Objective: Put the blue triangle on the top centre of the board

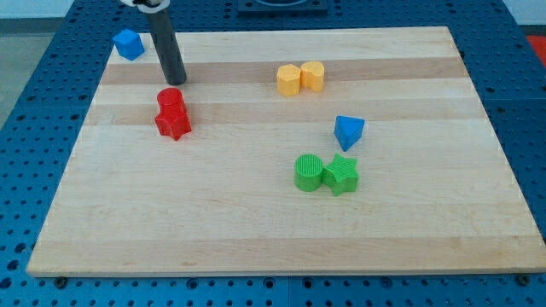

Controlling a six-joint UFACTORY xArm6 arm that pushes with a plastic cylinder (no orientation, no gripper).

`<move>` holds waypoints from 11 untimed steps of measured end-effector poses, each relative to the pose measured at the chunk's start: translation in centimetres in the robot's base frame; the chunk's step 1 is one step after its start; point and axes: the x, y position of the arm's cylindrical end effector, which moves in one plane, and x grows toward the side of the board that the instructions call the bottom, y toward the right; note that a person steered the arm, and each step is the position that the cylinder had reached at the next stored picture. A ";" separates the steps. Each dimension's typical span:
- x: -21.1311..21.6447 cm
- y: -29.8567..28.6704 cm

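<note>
The blue triangle (348, 131) lies right of the board's middle, just above the green pair. My tip (177, 80) rests on the board at the upper left, just above the red cylinder (170, 100) and far to the left of the blue triangle. A second blue block (129, 43) sits at the board's top left corner, partly off the edge, up and left of my tip.
A red star (173, 124) touches the red cylinder from below. Two yellow blocks (299, 78) sit side by side at the upper middle. A green cylinder (308, 171) and a green star (341, 175) touch below the triangle. The wooden board (256, 230) lies on a blue pegboard table.
</note>
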 end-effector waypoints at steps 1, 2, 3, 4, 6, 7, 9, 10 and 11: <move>2.9 0.2; 5.1 0.7; 5.5 0.7; 5.7 2.5; 9.6 7.8; 13.9 9.8; 17.9 19.0; 17.9 24.0; 16.0 24.7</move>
